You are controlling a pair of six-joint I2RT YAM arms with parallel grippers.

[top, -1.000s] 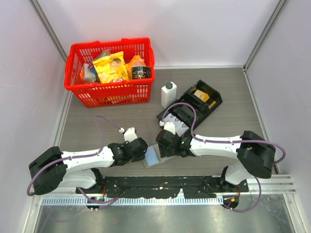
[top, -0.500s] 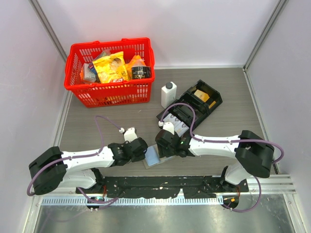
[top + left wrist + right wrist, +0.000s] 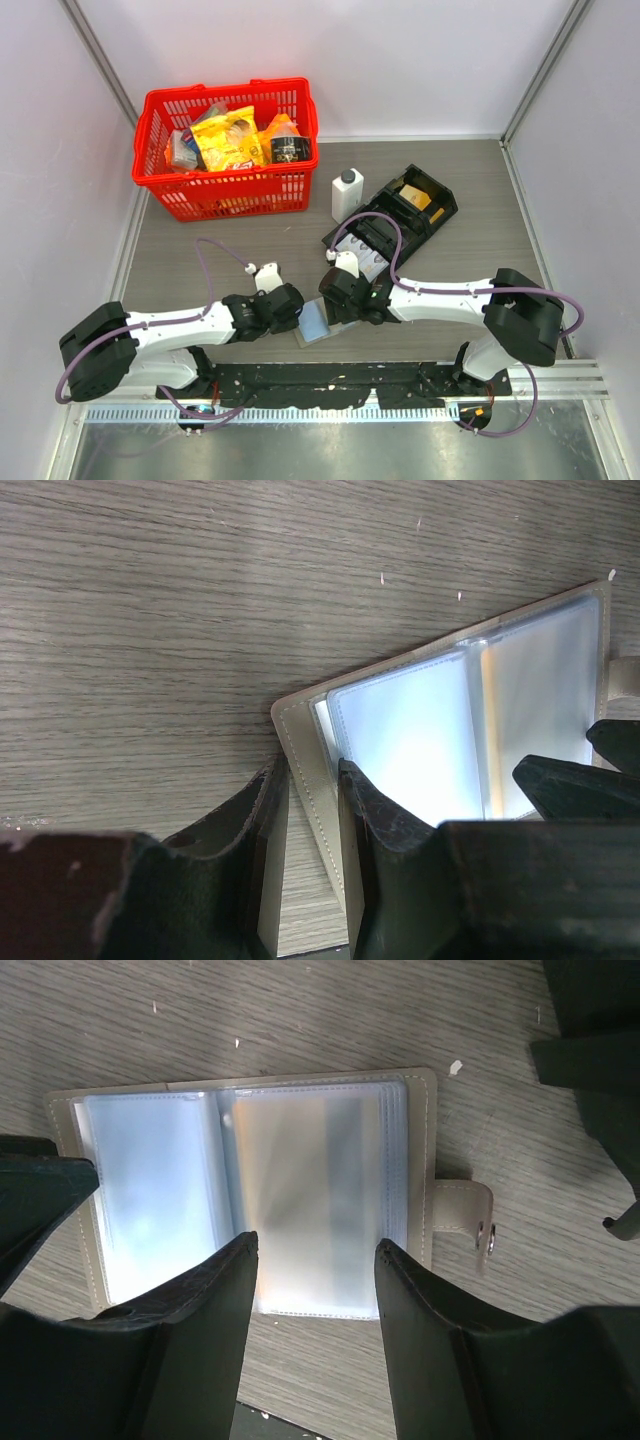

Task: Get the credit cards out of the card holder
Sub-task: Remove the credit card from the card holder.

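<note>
Card holder (image 3: 314, 326) lies open and flat on the table (image 3: 480, 250) near its front edge, between the two grippers. The left gripper (image 3: 305, 780) is partly open at a corner of the tan cover, and the right gripper (image 3: 315, 1250) stands with jaws apart over the clear sleeves. Its snap tab (image 3: 465, 1210) sticks out onto bare wood, and a black tray (image 3: 400, 215) sits close behind the right gripper.

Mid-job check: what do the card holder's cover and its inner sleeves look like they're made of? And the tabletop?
The card holder cover looks like matte grey-tan leather or faux leather, with stitching along its edge; I can't tell which. The sleeves look like clear glossy plastic: they catch glare and are see-through. The tabletop shows a matte grey wood-grain, probably laminate.
</note>
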